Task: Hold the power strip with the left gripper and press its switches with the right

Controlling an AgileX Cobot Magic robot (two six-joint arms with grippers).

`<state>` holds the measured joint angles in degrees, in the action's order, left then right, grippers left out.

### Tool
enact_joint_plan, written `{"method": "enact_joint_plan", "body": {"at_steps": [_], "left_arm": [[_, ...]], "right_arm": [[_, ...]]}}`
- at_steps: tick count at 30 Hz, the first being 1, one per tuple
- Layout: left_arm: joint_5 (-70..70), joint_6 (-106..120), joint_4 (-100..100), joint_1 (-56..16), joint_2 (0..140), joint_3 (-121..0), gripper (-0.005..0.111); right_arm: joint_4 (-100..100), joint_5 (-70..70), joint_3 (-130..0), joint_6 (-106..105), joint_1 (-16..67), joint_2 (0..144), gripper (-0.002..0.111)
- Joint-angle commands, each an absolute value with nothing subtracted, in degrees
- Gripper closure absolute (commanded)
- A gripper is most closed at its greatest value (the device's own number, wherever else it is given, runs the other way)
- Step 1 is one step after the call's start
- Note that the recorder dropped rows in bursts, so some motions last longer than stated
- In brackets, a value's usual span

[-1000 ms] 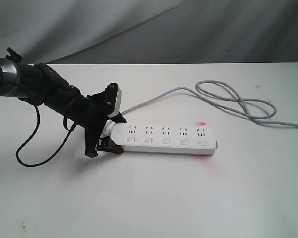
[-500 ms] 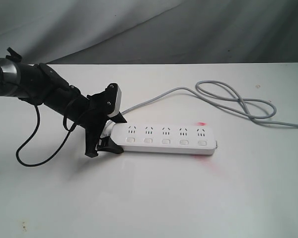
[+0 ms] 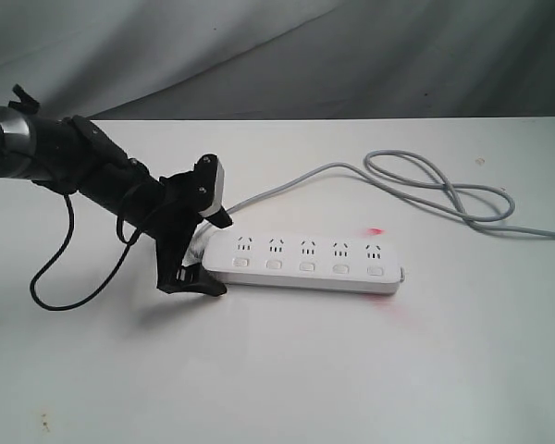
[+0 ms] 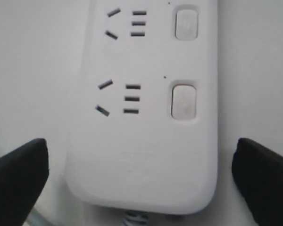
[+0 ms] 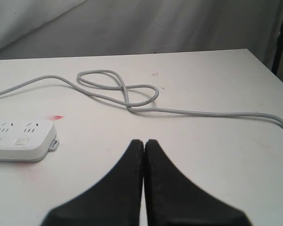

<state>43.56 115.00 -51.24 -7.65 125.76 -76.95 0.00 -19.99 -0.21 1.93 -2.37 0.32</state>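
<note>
Black left gripper [image 3: 218, 255] has spread wide, letting go of the power strip [image 3: 305, 261]; right gripper [image 5: 144, 143] stays pressed together.

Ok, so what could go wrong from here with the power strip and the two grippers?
1. The left gripper has its jaws open on either side of the power strip, with gaps on both sides. Nothing holds the strip, so pressing the switches could slide it.
2. The right gripper is shut, off beyond the strip's far end, with the looped cord ahead of it. Reaching in might snag it.
</note>
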Motion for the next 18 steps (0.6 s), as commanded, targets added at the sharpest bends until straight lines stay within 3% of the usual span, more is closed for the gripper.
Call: {"method": "enact_joint_plan", "body": {"at_steps": [1,4,6,8,15,18], "left_arm": [[43.2,109.4,-50.2,-8.0,119.6,-77.0,0.004],[43.2,109.2,-50.4,-8.0,110.7,-77.0,0.005],[43.3,107.5,-50.4,-8.0,104.5,-77.0,0.014],[43.4,107.0,-50.4,-8.0,101.2,-77.0,0.029],[43.6,98.3,-49.2,-8.0,90.1,-77.0,0.107],[43.5,89.2,-49.1,-8.0,86.0,-77.0,0.106]], "right_arm": [[-0.3,-19.3,0.0,2.2,-2.9,0.0,0.108],[-0.3,-19.3,0.0,2.2,-2.9,0.0,0.108],[-0.3,-19.3,0.0,2.2,-2.9,0.0,0.108],[-0.3,-19.3,0.0,2.2,-2.9,0.0,0.108],[0.0,-19.3,0.0,2.0,-2.9,0.0,0.108],[0.0,-19.3,0.0,2.0,-2.9,0.0,0.108]]}}
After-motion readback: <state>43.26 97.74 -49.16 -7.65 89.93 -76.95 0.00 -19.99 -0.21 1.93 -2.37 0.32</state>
